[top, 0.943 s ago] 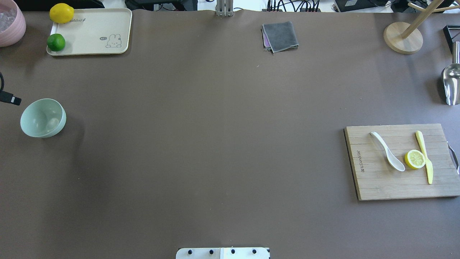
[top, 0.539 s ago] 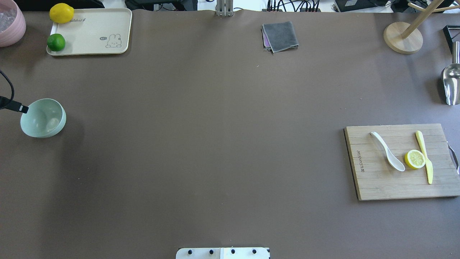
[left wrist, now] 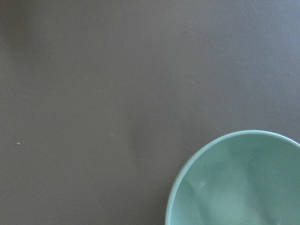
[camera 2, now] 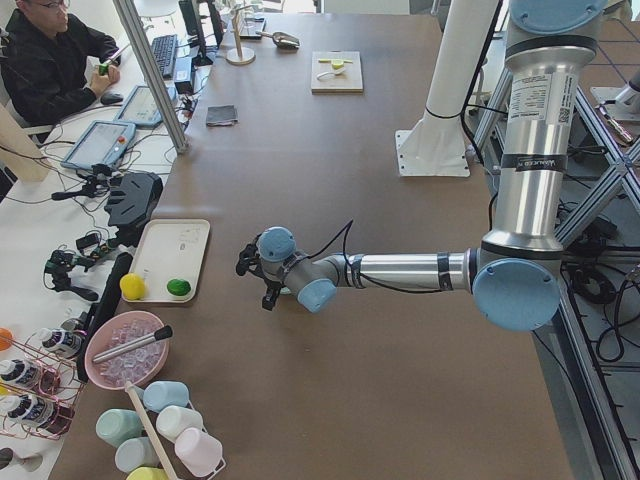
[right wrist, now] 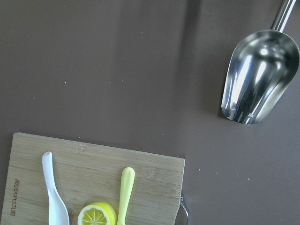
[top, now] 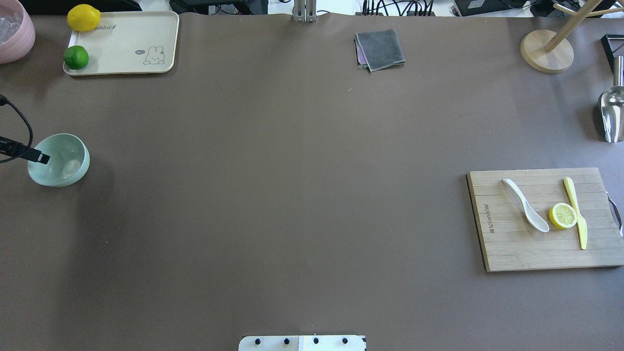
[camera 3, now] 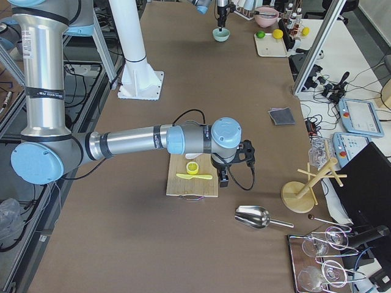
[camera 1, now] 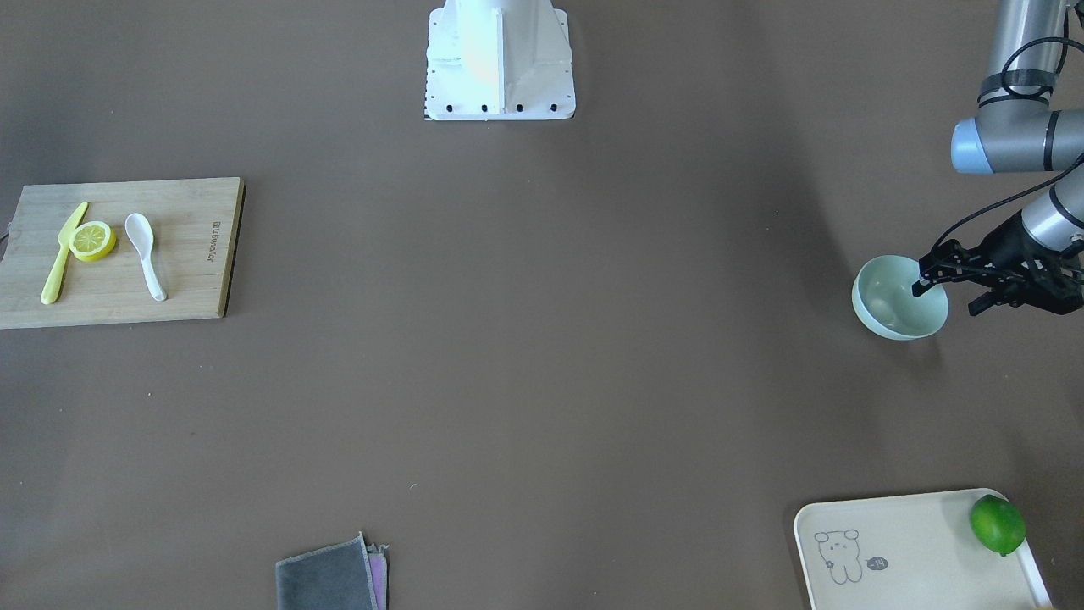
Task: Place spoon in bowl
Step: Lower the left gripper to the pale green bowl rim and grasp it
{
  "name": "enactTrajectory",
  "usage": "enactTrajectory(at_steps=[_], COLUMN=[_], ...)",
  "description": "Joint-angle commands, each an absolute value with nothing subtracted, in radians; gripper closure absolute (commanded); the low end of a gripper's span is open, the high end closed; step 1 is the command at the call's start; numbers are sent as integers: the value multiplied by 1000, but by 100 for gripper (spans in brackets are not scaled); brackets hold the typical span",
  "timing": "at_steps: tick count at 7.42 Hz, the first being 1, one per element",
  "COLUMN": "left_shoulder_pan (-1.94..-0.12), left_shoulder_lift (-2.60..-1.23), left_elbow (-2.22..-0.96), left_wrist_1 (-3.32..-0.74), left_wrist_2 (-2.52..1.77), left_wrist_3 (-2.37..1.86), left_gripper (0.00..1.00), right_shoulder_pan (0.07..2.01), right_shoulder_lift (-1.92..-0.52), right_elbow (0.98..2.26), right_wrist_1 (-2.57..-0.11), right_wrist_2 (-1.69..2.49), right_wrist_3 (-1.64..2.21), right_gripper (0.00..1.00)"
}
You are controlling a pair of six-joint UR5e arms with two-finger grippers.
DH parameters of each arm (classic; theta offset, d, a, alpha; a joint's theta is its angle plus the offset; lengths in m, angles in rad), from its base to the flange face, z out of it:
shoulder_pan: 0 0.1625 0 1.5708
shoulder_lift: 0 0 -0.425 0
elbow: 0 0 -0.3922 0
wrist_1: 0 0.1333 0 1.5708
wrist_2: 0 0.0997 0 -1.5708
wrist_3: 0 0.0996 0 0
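The white spoon (top: 526, 205) lies on a wooden cutting board (top: 512, 251) at the table's right, next to a lemon half; it also shows in the front view (camera 1: 146, 254) and the right wrist view (right wrist: 54, 199). The mint-green bowl (top: 61, 161) stands empty at the far left, also seen in the front view (camera 1: 889, 305) and the left wrist view (left wrist: 243, 187). My left gripper (camera 1: 944, 301) is open and straddles the bowl's outer rim, one fingertip (top: 43, 158) over the inside. My right gripper (camera 3: 223, 178) hovers beside the board; I cannot tell whether it is open.
On the board lie a lemon half (top: 563, 216) and a yellow knife (top: 580, 224). A metal scoop (top: 612, 114) and a wooden stand (top: 546, 51) are at the far right. A cream tray (top: 126, 44) with a lemon and a lime, a pink bowl (top: 12, 29) and a grey cloth (top: 380, 48) are at the back.
My left gripper's fingertip has moved right, from beside the bowl to over its rim and inside. The spoon and bowl have not moved.
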State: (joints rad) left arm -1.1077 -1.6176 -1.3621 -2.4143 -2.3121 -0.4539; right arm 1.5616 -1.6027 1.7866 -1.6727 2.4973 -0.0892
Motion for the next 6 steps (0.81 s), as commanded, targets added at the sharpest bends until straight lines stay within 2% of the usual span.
enactTrajectory(at_steps=[1, 2, 6], left_shoulder_pan=[-1089, -1089, -1091], left_shoulder_lift=[-1620, -1620, -1664], left_elbow=[-1336, -1336, -1380], left_wrist_1=[-2456, -2457, -2450], left_wrist_2=[-2316, -2318, -2357], left_wrist_3=[-453, -454, -631], left_gripper=[78, 100, 100], right_shoulder_pan=[1559, 1554, 1523], right_shoulder_lift=[-1601, -1601, -1600], right_elbow=[1793, 1795, 1798], right_wrist_1=[-1672, -1672, -1671], right_wrist_2=[2502, 2519, 2556], right_wrist_3=[-91, -91, -84], right_gripper=[0, 0, 0])
